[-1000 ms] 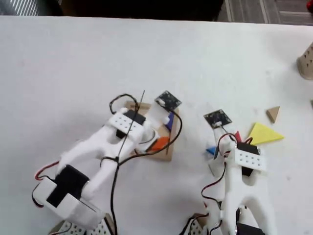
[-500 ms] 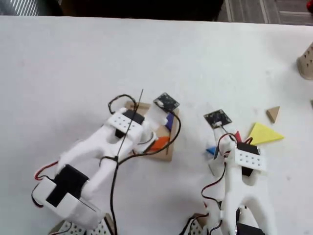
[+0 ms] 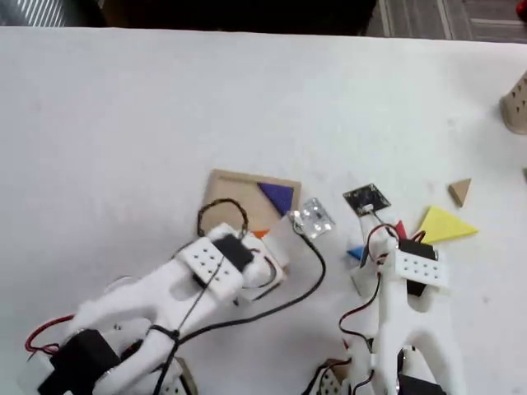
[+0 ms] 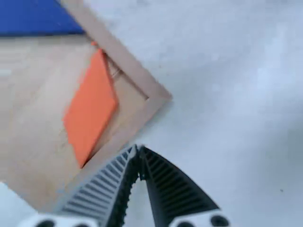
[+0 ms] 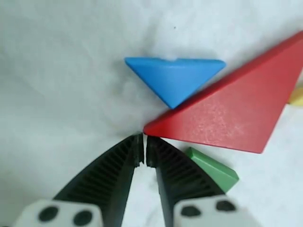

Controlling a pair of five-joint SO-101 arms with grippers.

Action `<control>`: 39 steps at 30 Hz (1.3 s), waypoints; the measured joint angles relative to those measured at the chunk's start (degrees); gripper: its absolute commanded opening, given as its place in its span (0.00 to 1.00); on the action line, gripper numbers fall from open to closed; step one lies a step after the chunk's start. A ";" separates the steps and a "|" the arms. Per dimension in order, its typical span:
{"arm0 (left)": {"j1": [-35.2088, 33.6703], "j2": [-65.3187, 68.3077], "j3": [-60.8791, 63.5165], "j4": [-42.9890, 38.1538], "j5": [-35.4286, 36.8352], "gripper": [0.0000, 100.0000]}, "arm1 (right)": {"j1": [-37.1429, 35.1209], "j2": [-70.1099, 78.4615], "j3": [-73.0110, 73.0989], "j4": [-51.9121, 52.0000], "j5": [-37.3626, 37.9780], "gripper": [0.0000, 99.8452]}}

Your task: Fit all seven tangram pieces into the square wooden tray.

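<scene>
1. Left arm. Your left gripper [image 4: 139, 163] was closed, its fingertips met, and nothing was held between them. It hung above one outer corner of the square wooden tray [image 4: 128, 61], at the line where the rim met the white table [image 3: 165, 107].

2. Tray contents. You had two pieces in the tray. The orange parallelogram [image 4: 90, 111] lay flat on the tray floor near the rim, close to that corner. The dark blue triangle [image 3: 277, 196] lay against the far rim, apart from the orange piece.

3. Right arm. Your right gripper [image 5: 144, 150] was closed but for a hairline gap, and it gripped nothing. Its tips stood just beside the sharp corner of the red triangle [image 5: 232, 118].

4. Loose pieces. The light blue triangle [image 5: 175, 78] lay on the table with one point touching the long edge of the red triangle. The green piece [image 5: 213, 170] lay just beside the red triangle and next to one finger. The yellow triangle [image 3: 447, 225] lay beyond the red one, and the tan triangle [image 3: 459, 191] lay near it, apart.
</scene>
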 measured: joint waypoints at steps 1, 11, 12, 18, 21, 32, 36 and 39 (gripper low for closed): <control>1.14 0.00 0.00 -0.35 0.53 0.02 | 0.00 0.00 0.00 0.00 0.00 0.02; 2.11 16.79 -10.99 -3.34 4.92 0.02 | 0.00 0.00 0.00 0.00 0.00 0.02; 1.85 17.67 -12.22 -2.81 4.92 0.02 | 0.00 0.00 0.00 0.00 0.00 0.02; -0.97 19.43 -14.68 -4.04 4.92 0.02 | 0.00 0.00 0.09 0.00 0.00 0.02; -2.81 19.43 -14.68 -5.45 4.92 0.02 | -0.09 0.00 0.26 0.00 0.00 0.02; -5.01 18.73 -14.68 -6.15 4.92 0.02 | -0.09 0.00 0.35 0.00 0.00 0.02; -5.27 15.21 -14.68 -6.15 4.92 0.02 | 0.00 0.00 0.35 0.00 0.00 0.02; -6.68 14.77 -14.68 -6.15 6.07 0.02 | -0.09 0.00 0.35 0.00 0.00 0.02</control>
